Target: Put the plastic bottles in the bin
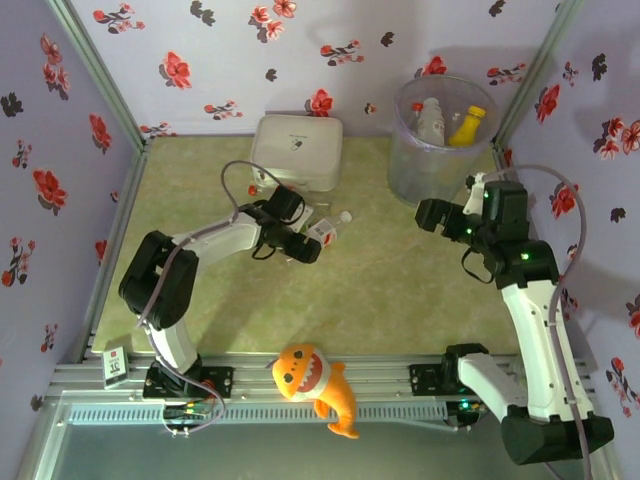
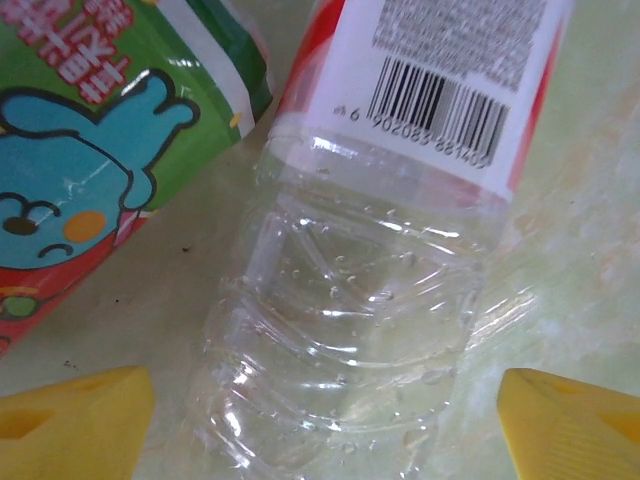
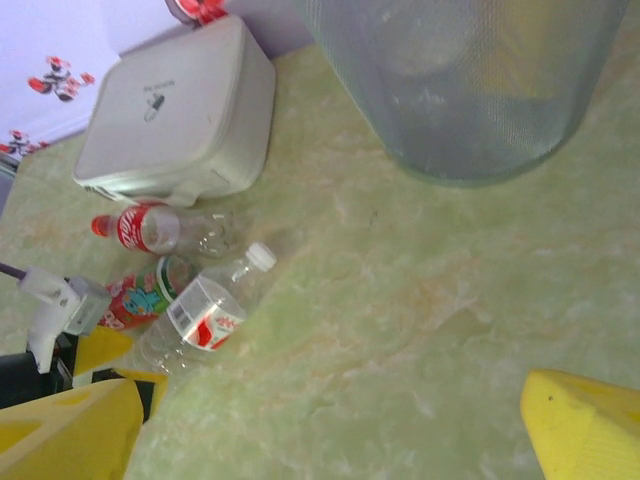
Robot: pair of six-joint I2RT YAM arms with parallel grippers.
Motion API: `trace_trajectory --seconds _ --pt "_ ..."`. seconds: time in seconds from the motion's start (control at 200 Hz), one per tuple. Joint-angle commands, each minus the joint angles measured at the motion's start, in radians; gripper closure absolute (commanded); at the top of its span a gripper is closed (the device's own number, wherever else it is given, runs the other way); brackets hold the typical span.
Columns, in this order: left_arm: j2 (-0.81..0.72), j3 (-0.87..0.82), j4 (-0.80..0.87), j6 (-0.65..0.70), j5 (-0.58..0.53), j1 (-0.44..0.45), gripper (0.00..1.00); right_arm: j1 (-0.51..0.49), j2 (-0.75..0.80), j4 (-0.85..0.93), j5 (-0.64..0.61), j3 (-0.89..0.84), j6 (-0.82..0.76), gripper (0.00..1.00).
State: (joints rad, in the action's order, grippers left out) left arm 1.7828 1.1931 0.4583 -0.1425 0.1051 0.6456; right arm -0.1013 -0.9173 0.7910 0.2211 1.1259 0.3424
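**L gripper straddling clear bottle; bin far right**

Bin (image 1: 412,175) stands upright in the far-right corner. Inside are a yellow bottle (image 1: 467,126) and a white-topped bottle (image 1: 430,122); can't tell more thru the wall.

White box (image 1: 296,150) sits far centre, w/ three bottles lying on the table just in front.

R gripper (image 1: 428,215) hangs beside the bin, jaws wide, nothing btwn them. It's well apart from those bottles, so the L arm is nearer.

L gripper (image 2: 320,430) has its fingers (image 2: 75,420) apart, one each side of the clear bottle (image 2: 360,320) near its base. Gaps show both sides, so it's not clamped yet.

That bottle lies flat, long axis running away from the gripper and across the finger line, cap end toward the bin side. A straight close looks enough.

Green-label bottle (image 2: 90,180) lies just beside it; red-cap bottle (image 3: 150,228) is nearer the box.
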Motion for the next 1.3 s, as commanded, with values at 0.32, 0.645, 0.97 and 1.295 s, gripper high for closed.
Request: trace_trajectory --seconds 0.32,0.645,0.97,1.295 --pt "0.059 0.020 0.040 0.035 -0.062 0.024 0.41 -0.005 -0.040 -0.104 0.046 -0.083 0.072 0.03" --pt "-0.009 0.010 0.025 0.020 -0.048 0.054 0.44 -0.006 -0.046 -0.125 0.040 -0.108 0.098 0.03" --pt "-0.207 -0.115 -0.163 -0.105 0.091 0.069 0.43 -0.124 -0.141 -0.483 0.162 -0.234 0.320 0.03" --pt "-0.271 -0.251 -0.432 -0.262 0.262 0.083 0.43 -0.279 -0.399 -0.830 0.208 -0.256 0.411 0.04"
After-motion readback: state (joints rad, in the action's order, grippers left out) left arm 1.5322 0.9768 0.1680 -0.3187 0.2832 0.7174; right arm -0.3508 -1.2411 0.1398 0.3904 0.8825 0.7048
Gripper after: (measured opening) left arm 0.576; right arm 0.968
